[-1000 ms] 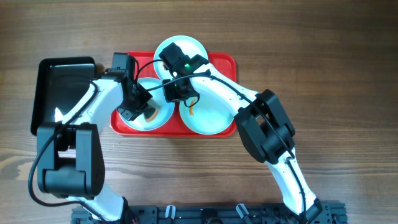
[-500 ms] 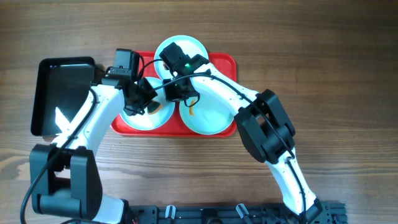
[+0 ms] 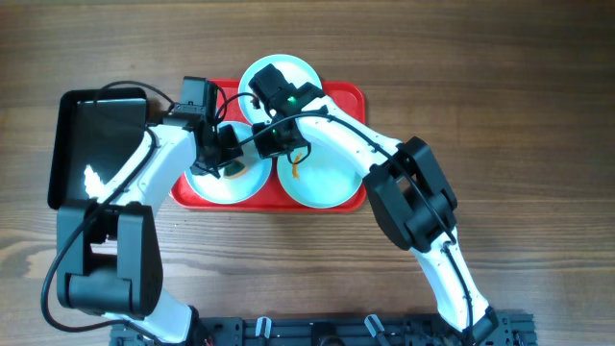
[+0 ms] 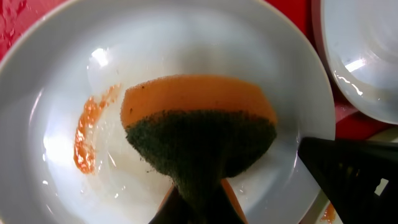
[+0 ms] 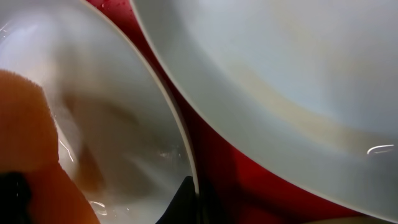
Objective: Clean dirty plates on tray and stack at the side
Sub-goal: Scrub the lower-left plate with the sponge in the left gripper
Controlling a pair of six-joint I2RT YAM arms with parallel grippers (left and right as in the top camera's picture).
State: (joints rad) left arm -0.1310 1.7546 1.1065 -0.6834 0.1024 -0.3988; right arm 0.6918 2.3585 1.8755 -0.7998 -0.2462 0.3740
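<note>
Three pale plates lie on the red tray (image 3: 352, 96). My left gripper (image 3: 227, 161) (image 4: 199, 208) is shut on an orange sponge with a dark green scouring face (image 4: 199, 124). The sponge presses into the near-left plate (image 3: 219, 185) (image 4: 186, 37), beside an orange smear (image 4: 84, 140). My right gripper (image 3: 271, 148) (image 5: 194, 200) is shut on that plate's right rim (image 5: 179, 140). The near-right plate (image 3: 327, 183) (image 5: 280, 74) carries an orange smear (image 3: 296, 169). The far plate (image 3: 300, 69) is partly hidden under the right wrist.
A black rectangular tray (image 3: 96, 125) sits left of the red one, a little clear of it. Both arms cross over the red tray's middle. Bare wooden table (image 3: 509, 106) surrounds the trays.
My left arm has swung, and the sponge has slid a little toward the far side of the near-left plate. The right arm has kept its place on the rim.
</note>
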